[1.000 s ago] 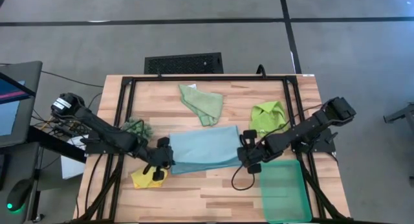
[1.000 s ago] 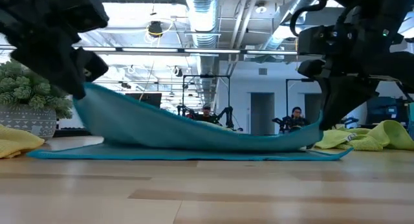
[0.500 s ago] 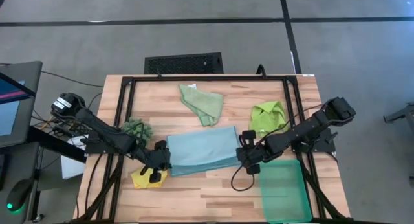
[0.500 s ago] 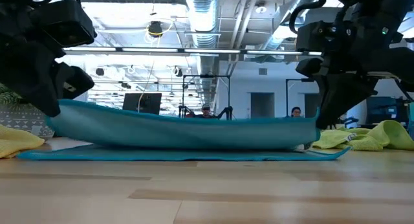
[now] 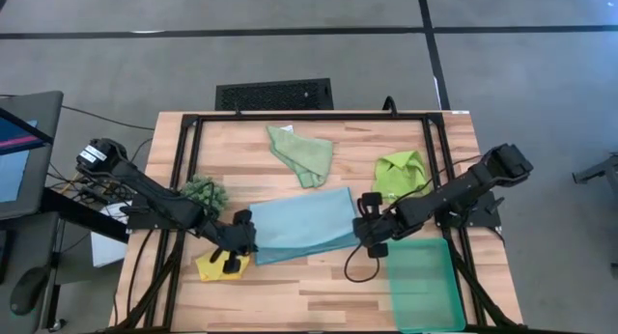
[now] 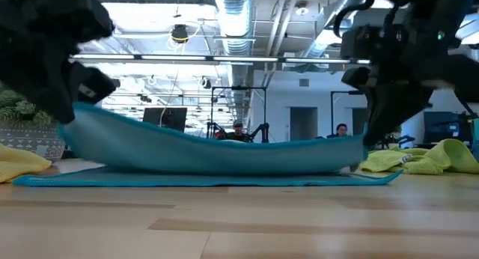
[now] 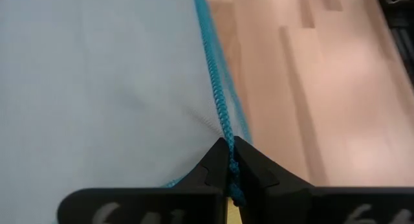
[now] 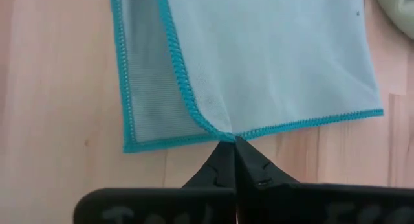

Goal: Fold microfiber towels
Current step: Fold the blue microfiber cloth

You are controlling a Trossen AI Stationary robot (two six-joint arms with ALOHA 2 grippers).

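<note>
Altogether I am counting four towels on the wooden table: one light blue towel in the middle, one pale sage green towel near the far edge, one lime green towel by my right arm, and one yellow towel under my left arm. My left gripper is pinching the blue towel's near left corner, fingers pressed together on its teal hem, and my right gripper is pinching the near right corner the same way; between them the cloth is hanging raised over its lower layer. One teal tray and one dark-green fuzzy clump are sitting nearby. I am reading no writing clearly, only seeing blurred grey marks on my grippers.
</note>
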